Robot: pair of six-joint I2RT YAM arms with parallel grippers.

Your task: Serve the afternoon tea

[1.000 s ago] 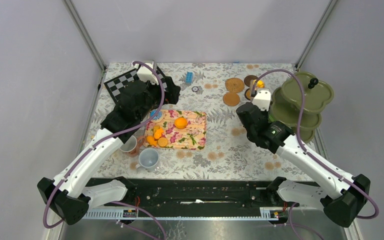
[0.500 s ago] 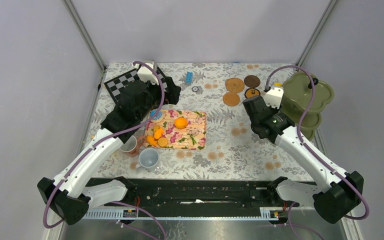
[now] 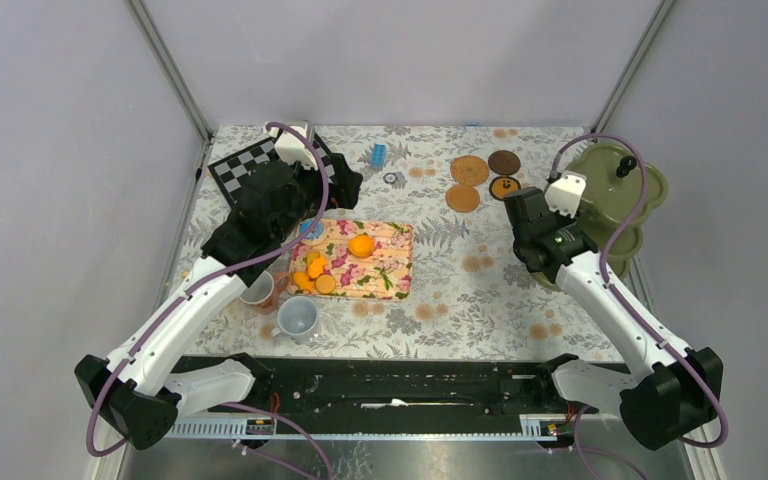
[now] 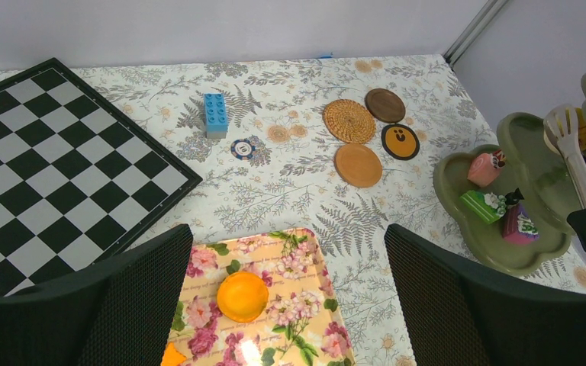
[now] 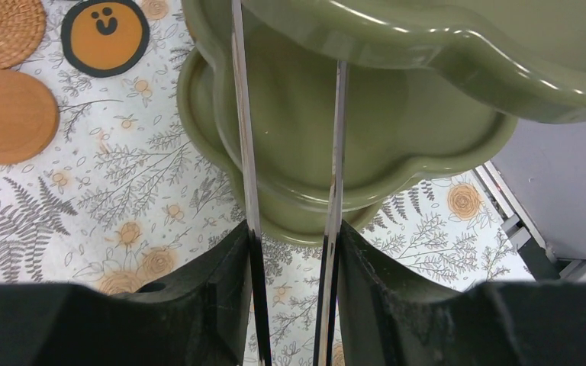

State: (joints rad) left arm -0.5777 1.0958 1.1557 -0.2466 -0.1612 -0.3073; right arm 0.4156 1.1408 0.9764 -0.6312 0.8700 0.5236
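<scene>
My right gripper pinches the tongs, left gripper spread wide. The orange pastry looks light, slippery; grip its sides.

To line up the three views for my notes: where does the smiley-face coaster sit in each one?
Top external: smiley-face coaster is right of centre, above the middle, just left of the green tiered stand.
Left wrist: smiley-face coaster is right of centre, in the upper half.
Right wrist: smiley-face coaster is at the top edge, left of centre.
Shared landmark: the plain wooden coaster next to it shows in all three.
</scene>
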